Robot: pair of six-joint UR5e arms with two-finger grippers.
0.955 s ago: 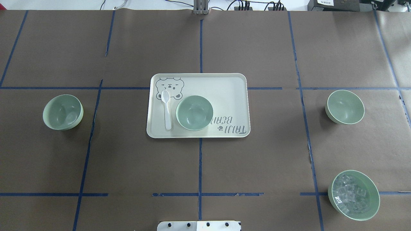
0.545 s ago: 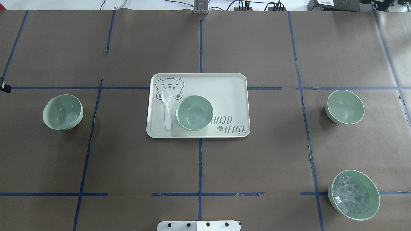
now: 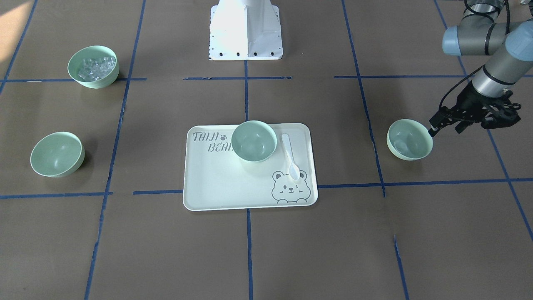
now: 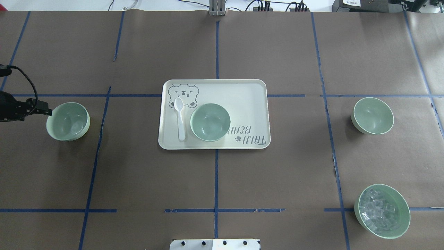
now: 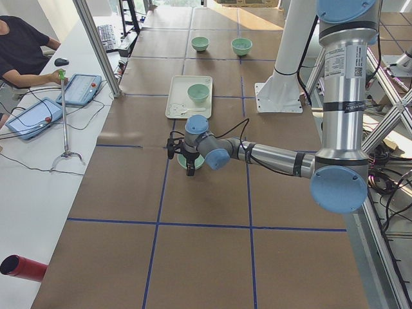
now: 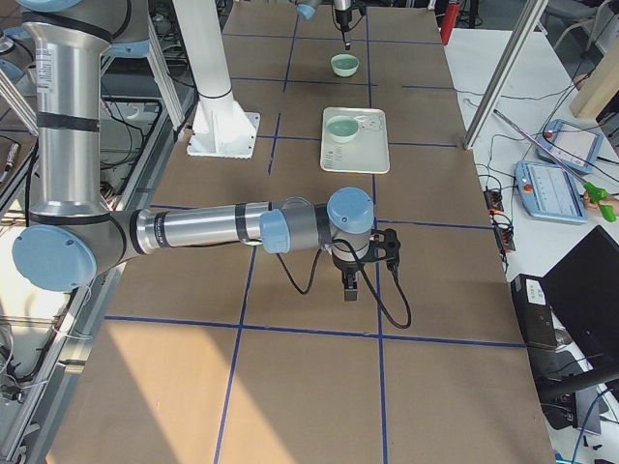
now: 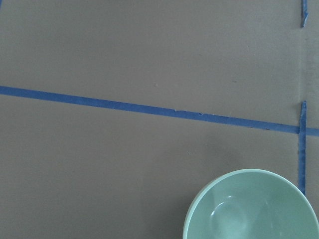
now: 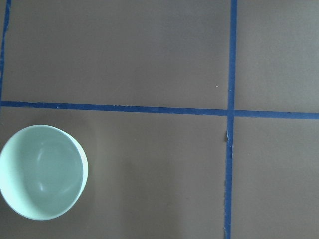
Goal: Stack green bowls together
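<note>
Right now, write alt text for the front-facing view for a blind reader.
The left gripper hovers beside a green bowl at the view's right. A second green bowl sits on the bear-print tray mid-table; a third bowl stands left.

I can read only one text: "TAIJI BEAR", printed in dark letters with a paw mark on the pale tray (image 3: 216,187). In the front-facing view the green bowl (image 3: 254,141) hides its last letter; from overhead it reads upside down.
</note>
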